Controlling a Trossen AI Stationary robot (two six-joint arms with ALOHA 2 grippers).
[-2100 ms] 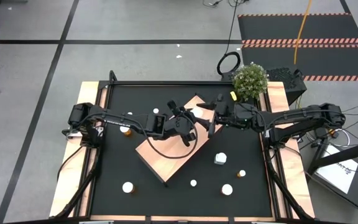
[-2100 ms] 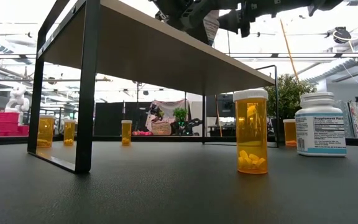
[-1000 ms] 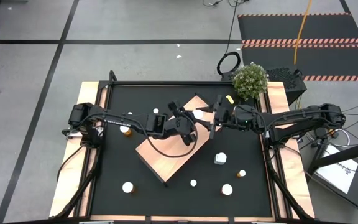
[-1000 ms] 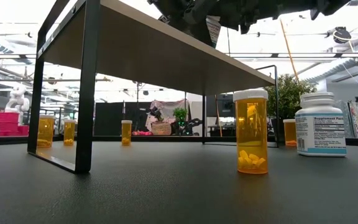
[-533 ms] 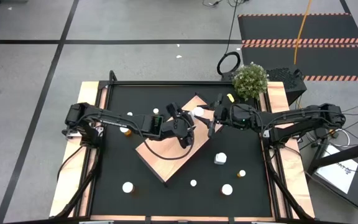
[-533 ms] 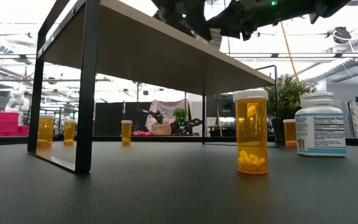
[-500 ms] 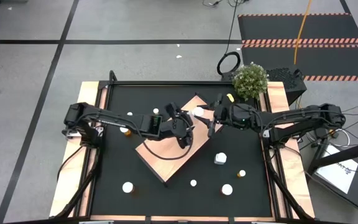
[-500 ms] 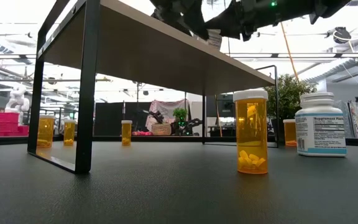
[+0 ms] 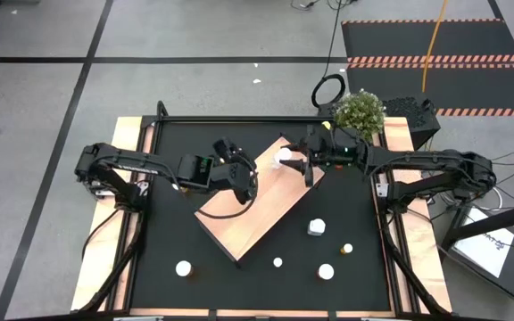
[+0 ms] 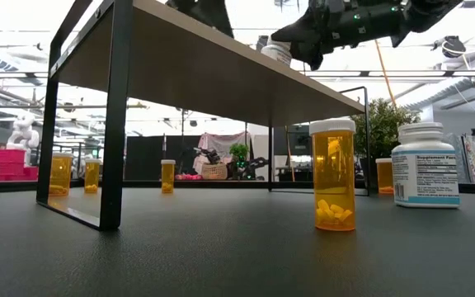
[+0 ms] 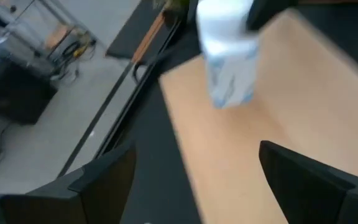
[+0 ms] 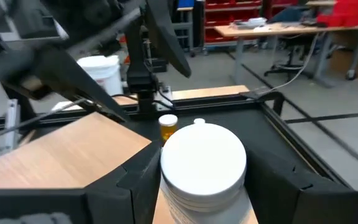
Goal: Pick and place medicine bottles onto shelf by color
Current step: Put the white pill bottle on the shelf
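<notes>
1. My landmark is the shelf [image 9: 259, 201] — the pale board set cornerwise mid-table. I place everything against it.

2. The right gripper [image 9: 294, 162] is over the shelf's far corner, near the potted plant [image 9: 359, 115]. Its fingers are closed on a white bottle [image 12: 204, 167]; in the right wrist view the round cap sits squarely between them.

3. In the low view that bottle [image 10: 276, 51] sits right at the shelf's top edge. I can't tell whether its base is touching the board or just above it.

4. The left gripper [image 9: 242, 183] hangs over the shelf's left side, apart from the white bottle. Its wrist view shows both fingers spread wide with nothing between them — just bare board and the white bottle [image 11: 229, 59] farther off.

5. I judge the step in hand to be the placing of this white bottle on the shelf's far corner.

6. Next, I'd settle it flat and upright, open the right fingers, then lift clear without clipping the cap.

7. Plenty remains: on the mat below the shelf's near side I count several bottles, including an orange bottle [image 10: 333, 174] and a white labelled one [image 10: 424, 163] in the low view.
</notes>
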